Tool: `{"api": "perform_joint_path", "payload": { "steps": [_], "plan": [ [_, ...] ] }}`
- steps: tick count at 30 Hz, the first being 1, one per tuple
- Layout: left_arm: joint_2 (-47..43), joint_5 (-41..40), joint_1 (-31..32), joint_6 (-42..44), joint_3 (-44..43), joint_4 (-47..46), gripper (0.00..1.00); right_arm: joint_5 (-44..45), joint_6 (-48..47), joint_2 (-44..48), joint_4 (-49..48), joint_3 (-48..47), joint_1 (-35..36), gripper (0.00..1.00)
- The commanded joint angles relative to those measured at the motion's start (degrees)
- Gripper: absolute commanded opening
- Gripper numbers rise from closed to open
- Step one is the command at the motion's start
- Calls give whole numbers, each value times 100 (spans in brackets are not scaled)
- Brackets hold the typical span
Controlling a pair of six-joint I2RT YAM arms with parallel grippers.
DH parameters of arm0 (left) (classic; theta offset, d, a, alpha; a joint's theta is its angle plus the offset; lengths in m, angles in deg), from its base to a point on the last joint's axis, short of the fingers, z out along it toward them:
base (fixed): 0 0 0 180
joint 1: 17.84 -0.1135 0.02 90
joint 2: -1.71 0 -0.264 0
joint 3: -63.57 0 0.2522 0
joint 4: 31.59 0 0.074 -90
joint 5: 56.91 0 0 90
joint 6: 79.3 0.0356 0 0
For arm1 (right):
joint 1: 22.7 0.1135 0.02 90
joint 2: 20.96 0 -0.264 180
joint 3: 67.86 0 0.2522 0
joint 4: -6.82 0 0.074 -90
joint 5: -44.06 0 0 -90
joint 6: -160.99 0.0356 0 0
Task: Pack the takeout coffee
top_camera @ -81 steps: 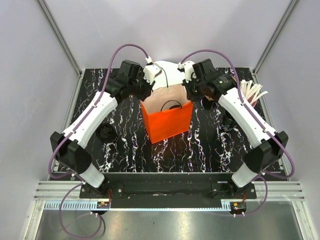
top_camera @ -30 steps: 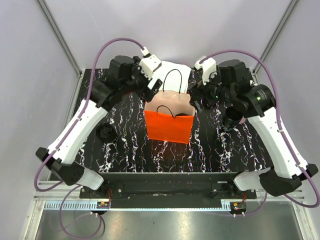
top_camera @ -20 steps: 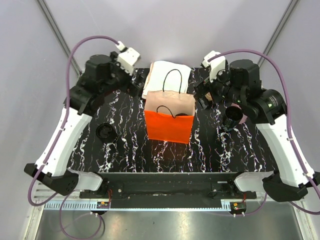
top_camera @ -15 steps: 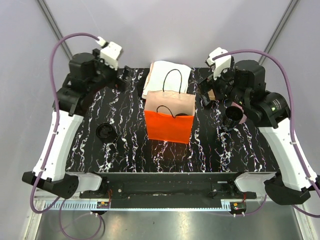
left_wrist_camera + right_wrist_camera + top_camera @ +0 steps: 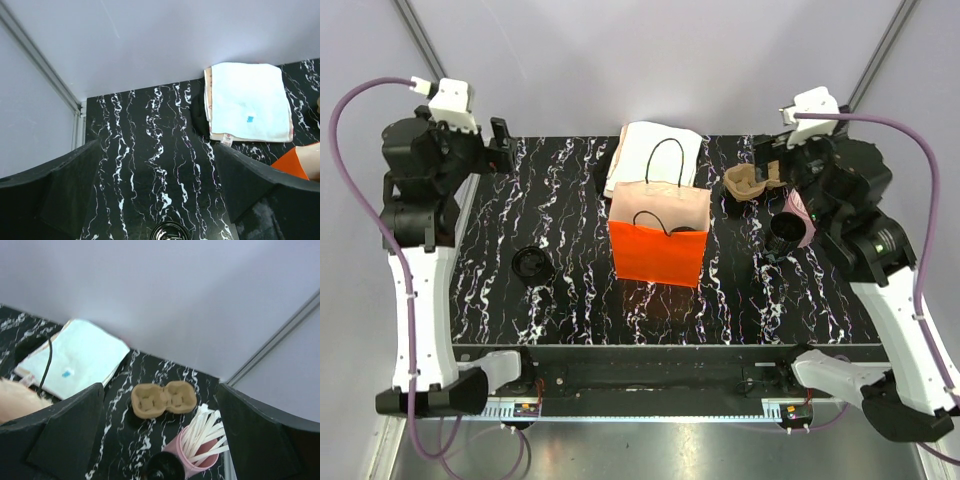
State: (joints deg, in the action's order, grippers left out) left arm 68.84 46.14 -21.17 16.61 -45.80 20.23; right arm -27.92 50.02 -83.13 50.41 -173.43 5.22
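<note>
Orange paper is forming the open-topped bag (image 5: 658, 258) that is standing upright in the middle of the black, white-veined counter (image 5: 580, 300), with its black cord handles drooping over the mouth. We are finding the takeout coffee (image 5: 782, 233), a small black cup, sitting on the counter to the right of the bag and apart from it. It is sitting just beside the pink cup of white sticks (image 5: 799, 215), on that cup's bag-ward side; we are not able to tell whether the two are touching. From the right wrist, only the coffee's dark round top is showing at the bottom edge. A brown pulp cup carrier (image 5: 748, 182) is lying behind the coffee, nearer the far edge. A white folded stack (image 5: 655, 160) is lying flat behind the bag. A second black cup (image 5: 532, 264) is standing on the counter to the left of the bag, well apart from it.

We are seeing the left fingers (image 5: 55, 190) spread wide and holding nothing, raised near the far left corner of the counter. The right fingers (image 5: 60, 435) are likewise gaping wide and empty, raised over the far right part, with the carrier and the pink cup framed between them in the wrist view.
</note>
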Motion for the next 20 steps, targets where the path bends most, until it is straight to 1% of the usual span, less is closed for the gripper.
{"api": "perform_joint_path", "payload": {
  "steps": [1,2,3,5,13,20],
  "plan": [
    [-736,-127,-185,-187,507,-905,99,483,-179,407,-987,137,-32,100],
    [-867,-294,-185,-187,787,-1176,99,492,-197,495,-996,198,-32,100],
    [-1112,-321,-194,-170,938,-1300,99,501,-205,530,-1005,233,-32,100],
    [-1325,-444,-194,-169,1158,-1476,99,474,-197,688,-1005,348,-32,100],
    [-1501,-770,-255,-459,1212,-1486,99,316,-39,1181,-979,638,-68,100],
    [-1528,-1007,-255,-521,1062,-1460,99,167,67,1251,-820,621,-85,100]
  ]
}}
